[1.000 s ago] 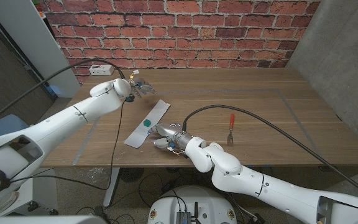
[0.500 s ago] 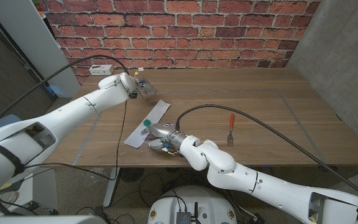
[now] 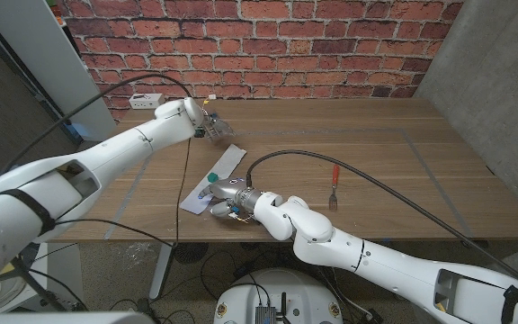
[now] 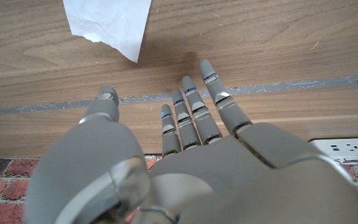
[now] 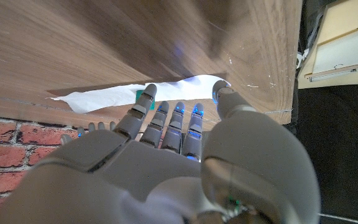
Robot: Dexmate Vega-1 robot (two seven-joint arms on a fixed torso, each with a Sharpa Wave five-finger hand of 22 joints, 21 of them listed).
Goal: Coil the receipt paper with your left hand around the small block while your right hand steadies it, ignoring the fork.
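Head view: flat white receipt paper (image 3: 214, 177) under right hand's (image 3: 226, 196) spread, empty fingers (image 3: 212, 192); left hand (image 3: 207, 124) open.

We find the receipt paper (image 3: 212, 177) lying on the table (image 3: 376, 153) left of the fork (image 3: 334, 187), with the small block (image 3: 214, 177) on it.

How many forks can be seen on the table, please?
1. The fork, with a red handle, lies on the table right of the right hand, apart from the paper. Another could be hidden under the arms.
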